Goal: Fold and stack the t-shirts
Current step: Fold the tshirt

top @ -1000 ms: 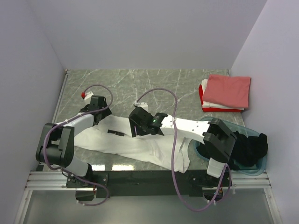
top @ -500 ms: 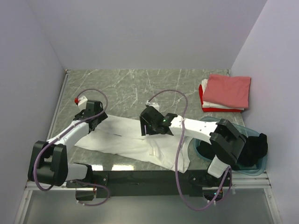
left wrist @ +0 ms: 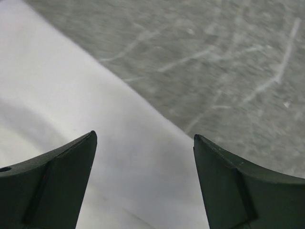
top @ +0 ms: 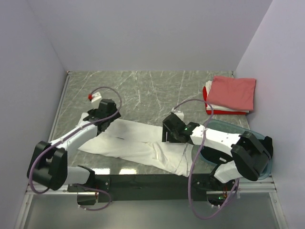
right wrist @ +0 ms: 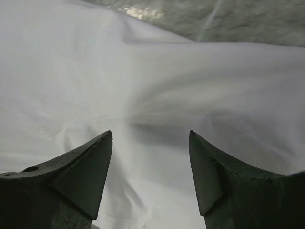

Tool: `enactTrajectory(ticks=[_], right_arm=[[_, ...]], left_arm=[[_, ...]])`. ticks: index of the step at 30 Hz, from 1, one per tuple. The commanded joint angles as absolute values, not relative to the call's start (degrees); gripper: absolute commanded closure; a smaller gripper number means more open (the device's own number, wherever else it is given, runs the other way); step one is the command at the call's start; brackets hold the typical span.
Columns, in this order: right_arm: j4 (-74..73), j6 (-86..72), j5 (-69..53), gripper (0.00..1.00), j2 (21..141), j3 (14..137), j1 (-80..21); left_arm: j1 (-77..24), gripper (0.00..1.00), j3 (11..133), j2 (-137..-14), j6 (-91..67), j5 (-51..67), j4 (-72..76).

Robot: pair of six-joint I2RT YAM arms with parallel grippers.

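Partway: folded stack [top: 231,94] done, back-right of white t-shirt [top: 133,143], a long unstacked band; left gripper [left wrist: 143,138] and right gripper [right wrist: 150,136] over it, left wide open, right part open, both empty.

Top view: bright, even, diffuse light from above, no hard shadows, only soft ones on the marble table [top: 152,88]. Sharp enough, mild wide-angle bend at edges. White t-shirt [top: 138,140] bright, folds clearly readable. Left wrist view: blurred, table veins smeared, left fingers [left wrist: 52,186] dark, underexposed. Right wrist view: soft grey shading along shirt creases, small glare spot on table at top edge, right fingers [right wrist: 71,181] dark, slightly soft.
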State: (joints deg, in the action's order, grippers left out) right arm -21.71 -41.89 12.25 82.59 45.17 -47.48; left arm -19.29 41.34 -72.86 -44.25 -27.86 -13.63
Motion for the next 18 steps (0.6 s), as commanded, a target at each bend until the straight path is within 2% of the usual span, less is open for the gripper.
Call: enactTrajectory(ticks=[1,7,12,18], right_arm=[[-20.39,-42.89,14.59,0.28,78.93,44.47,-43.96],[-21.27,-42.63,14.15,0.27,79.89,43.16,-40.61],[-21.01,-44.56,13.80,0.27,81.12,39.82,-39.91],[-22.32,-45.53,13.80,0.27,83.05,38.15,-37.36]], left_arm=[[-23.72,0.12,45.70,-77.41,-44.21,-27.51,-8.62],[-26.63,0.12,46.32,-85.24,-45.08,-22.86,-4.23],[-26.72,0.11,41.58,-87.27,-46.93,-21.36,-0.79],[-26.46,0.10,41.57,-91.31,-47.46,-21.80,-1.41]])
